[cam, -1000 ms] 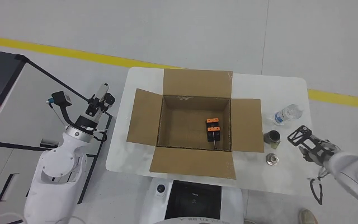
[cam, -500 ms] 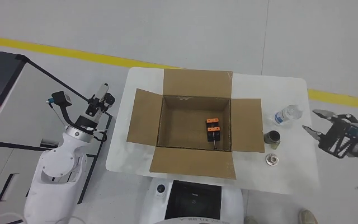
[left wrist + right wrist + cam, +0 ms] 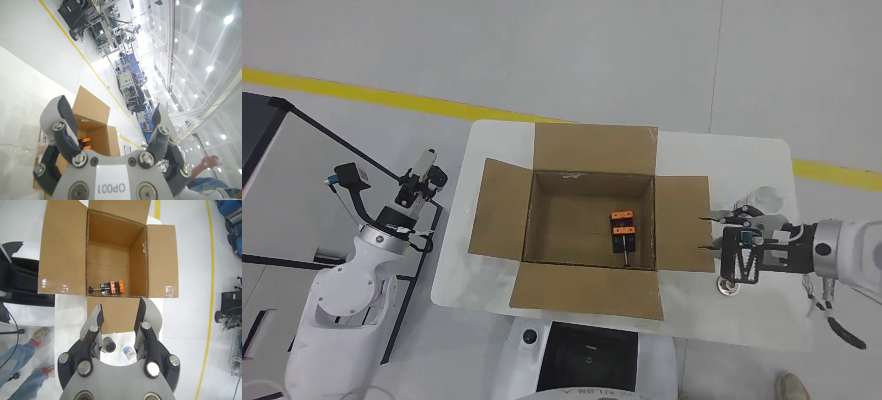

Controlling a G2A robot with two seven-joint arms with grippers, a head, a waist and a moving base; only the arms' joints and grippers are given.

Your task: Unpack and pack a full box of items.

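Swung in from the table (image 3: 762,160) edge, my right gripper (image 3: 704,233) hovers part open, empty, above a flap of the box (image 3: 594,148); the orange clamp (image 3: 623,232) lies inside, just ahead, what may be a jar (image 3: 110,346) beneath me.

This is a large robotics lab or factory hall, with a pale glossy floor (image 3: 592,50) marked by a long yellow line (image 3: 362,95) and a high white ceiling (image 3: 208,47) hung with rows of round lamps (image 3: 228,19). Along the far side stand metal racks (image 3: 102,39) crowded with wires and gear, a white robot arm (image 3: 132,34) on a stand, a grey switch cabinet (image 3: 124,80) and blue machines (image 3: 130,60). A black cart (image 3: 230,302) trailing cables stands beyond the yellow line.
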